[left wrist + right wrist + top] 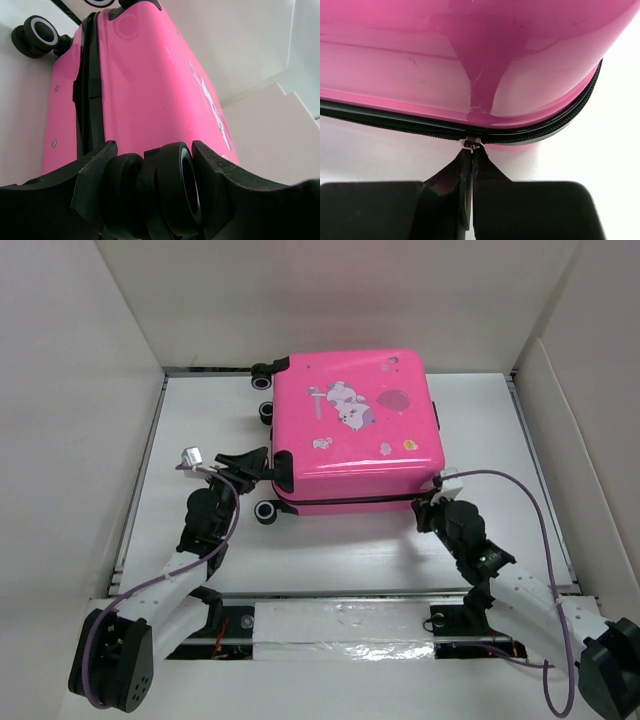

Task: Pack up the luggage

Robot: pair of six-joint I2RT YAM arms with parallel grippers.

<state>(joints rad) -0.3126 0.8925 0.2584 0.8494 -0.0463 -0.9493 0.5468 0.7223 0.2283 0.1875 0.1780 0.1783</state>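
A closed pink luggage lies flat on the white counter, sticker side up, its black wheels facing the left arm and its zippered near edge facing both arm bases. It sits towards the far middle of the counter, between the two arms.

The left tool meets the case at its near-left corner. There its two black fingers are clamped on a double wheel, one finger pressed against each side.

The right tool is at the near-right corner, raised above the counter and just under the curve of the shell. Its fingers are pressed together on the small metal zipper pull. The pull sits on the black zipper, which runs along the seam and bends up around the corner.
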